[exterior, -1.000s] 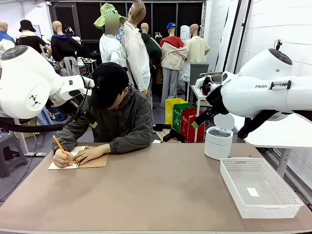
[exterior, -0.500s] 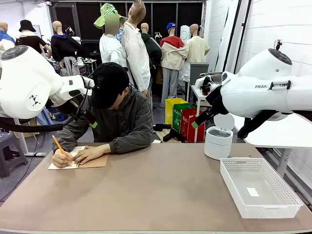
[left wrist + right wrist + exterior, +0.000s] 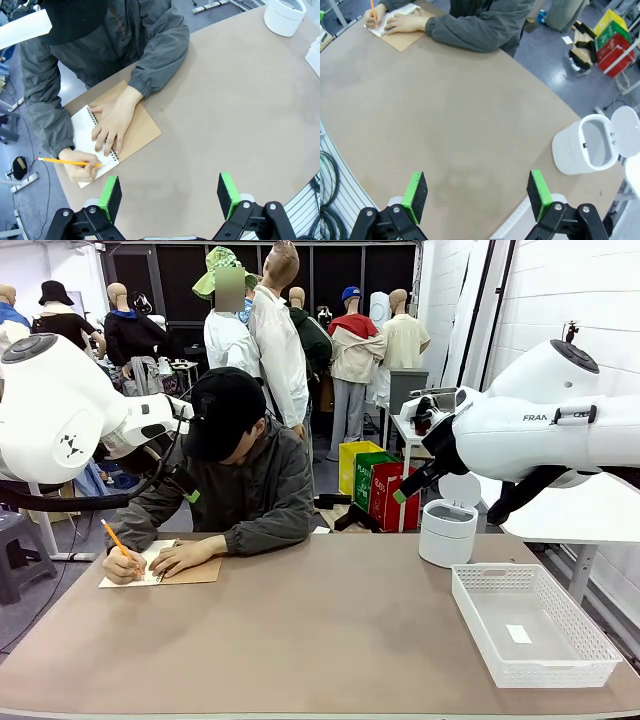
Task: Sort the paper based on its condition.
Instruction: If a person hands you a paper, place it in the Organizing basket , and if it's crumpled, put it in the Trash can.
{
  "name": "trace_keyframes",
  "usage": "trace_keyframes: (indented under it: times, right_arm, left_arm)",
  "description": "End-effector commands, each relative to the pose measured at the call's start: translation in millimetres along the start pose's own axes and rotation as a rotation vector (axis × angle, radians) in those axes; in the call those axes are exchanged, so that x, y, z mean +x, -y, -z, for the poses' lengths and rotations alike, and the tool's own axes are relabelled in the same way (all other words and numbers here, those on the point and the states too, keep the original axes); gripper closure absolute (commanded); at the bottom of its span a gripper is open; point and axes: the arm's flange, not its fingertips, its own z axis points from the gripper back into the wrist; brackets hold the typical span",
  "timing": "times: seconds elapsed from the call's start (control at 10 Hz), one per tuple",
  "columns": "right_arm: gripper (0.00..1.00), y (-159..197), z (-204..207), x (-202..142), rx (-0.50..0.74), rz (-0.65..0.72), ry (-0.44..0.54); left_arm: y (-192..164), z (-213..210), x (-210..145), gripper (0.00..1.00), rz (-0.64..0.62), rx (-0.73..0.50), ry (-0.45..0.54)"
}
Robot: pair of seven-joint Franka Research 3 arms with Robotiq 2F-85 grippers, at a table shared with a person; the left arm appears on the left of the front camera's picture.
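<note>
A spiral-bound notebook [image 3: 137, 132] with a brown card cover lies open at the table's far left. A person writes on its white page [image 3: 82, 127] with an orange pencil [image 3: 65, 161] and presses it flat with the other hand [image 3: 112, 122]. The same notebook [image 3: 190, 573] lies under the person's hands in the front view. The paper as a loose sheet is out of view. My left gripper [image 3: 169, 189] hangs open high above the table, near the notebook, with nothing between its green pads. My right gripper [image 3: 477, 191] is open and empty too, high over the middle of the table.
A white bin [image 3: 447, 530] with its lid flipped open stands at the far right, also seen as the bin [image 3: 582, 150] from the right wrist. A white mesh basket [image 3: 590, 640] sits at the near right edge. The brown tabletop [image 3: 330, 630] between them is bare.
The person's pencil hand has shifted slightly to the left while writing. Both arms have stayed still.
</note>
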Motion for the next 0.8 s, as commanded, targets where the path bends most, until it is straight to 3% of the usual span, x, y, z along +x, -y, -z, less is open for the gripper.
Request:
trace_keyframes:
  times: [0.0,0.7]
  right_arm:
    - [0.00,0.7,0.1,-0.2,-0.006,-0.001,-0.004]
    - [0.00,0.7,0.1,-0.2,-0.006,-0.001,-0.004]
  left_arm:
    - [-0.5,-0.6,0.9,0.00,-0.001,-0.002,-0.006]
    - [-0.5,-0.6,0.9,0.00,-0.001,-0.002,-0.006]
